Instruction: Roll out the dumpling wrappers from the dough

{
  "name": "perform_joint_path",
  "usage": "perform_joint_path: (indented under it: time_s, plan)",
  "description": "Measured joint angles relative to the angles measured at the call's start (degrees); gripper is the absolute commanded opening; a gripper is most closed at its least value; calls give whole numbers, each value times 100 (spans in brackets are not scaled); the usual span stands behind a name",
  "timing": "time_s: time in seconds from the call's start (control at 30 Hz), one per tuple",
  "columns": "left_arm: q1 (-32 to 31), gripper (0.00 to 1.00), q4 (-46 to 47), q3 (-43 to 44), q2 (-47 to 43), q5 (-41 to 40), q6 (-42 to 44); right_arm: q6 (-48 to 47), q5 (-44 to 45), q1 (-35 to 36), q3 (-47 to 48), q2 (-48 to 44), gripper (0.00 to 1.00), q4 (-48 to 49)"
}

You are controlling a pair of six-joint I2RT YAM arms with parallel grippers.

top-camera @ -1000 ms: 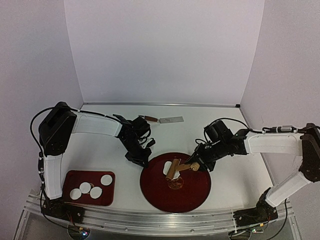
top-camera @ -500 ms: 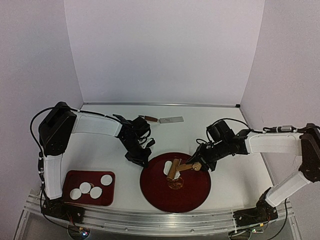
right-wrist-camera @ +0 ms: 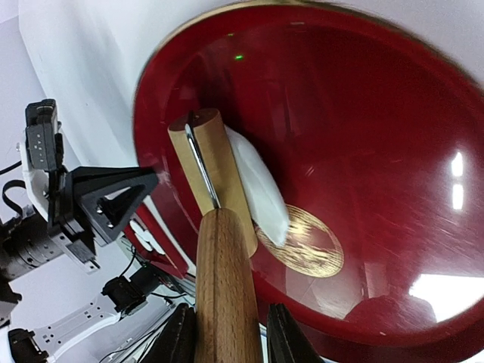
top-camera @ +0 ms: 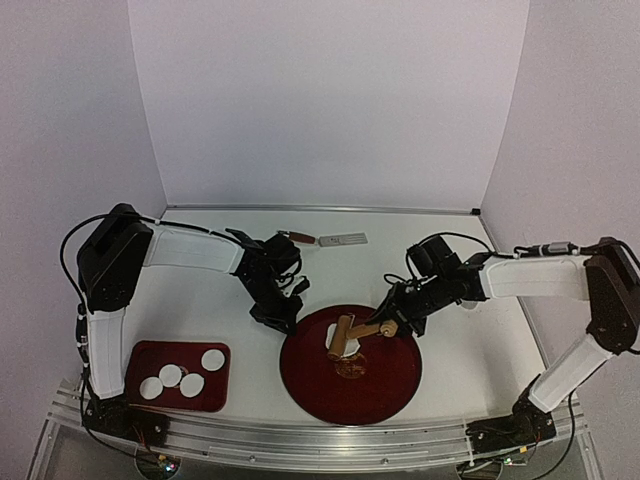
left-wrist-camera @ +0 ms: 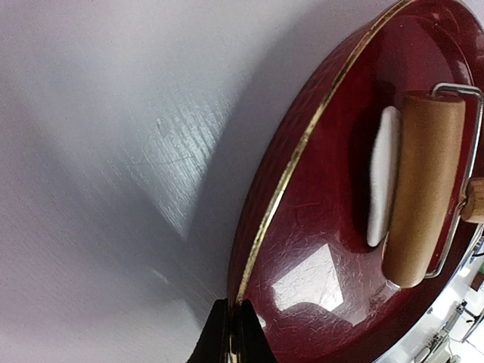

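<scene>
The dough lies on the plate, just beyond its gold centre mark toward the far-left rim. It is a thick white lump, not yet thin or round. The wooden barrel of the rolling pin rests across the middle of it and covers part. The right jaws are clamped on the pin's wooden handle, over the plate's right half. The left jaws are pressed together on the plate's gold rim at its far-left edge.

The risks, as I judge them, start with the barrel bearing on only the middle of the lump. A stroke may wedge it sideways instead of flattening it, or leave one side thick. Soft dough may cling to the wood and lift with it. The plate is glossy, so the lump may skid. A stroke toward the left rim pushes against a thin pinch, which may slip and let the plate slide on the table. A long stroke could run the barrel into the rim.

Four dumpling wrappers sit on a small red tray well to the plate's left. Behind the plate lies a flat metal tool with a brown handle. The table is smooth and white, closed in by plain pale walls behind and at both sides.
</scene>
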Motion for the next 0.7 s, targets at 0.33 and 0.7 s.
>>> perform_joint_path:
  time_s: [0.33,0.7]
  plan:
    - [-22,0,-42,-2,-23,-104,-107,-302,-136,-287,-251,-286,0,-396]
    - [-22,0,34,-94,-85,-153,-234,-720,-335,-478,-243,-282,0,-423]
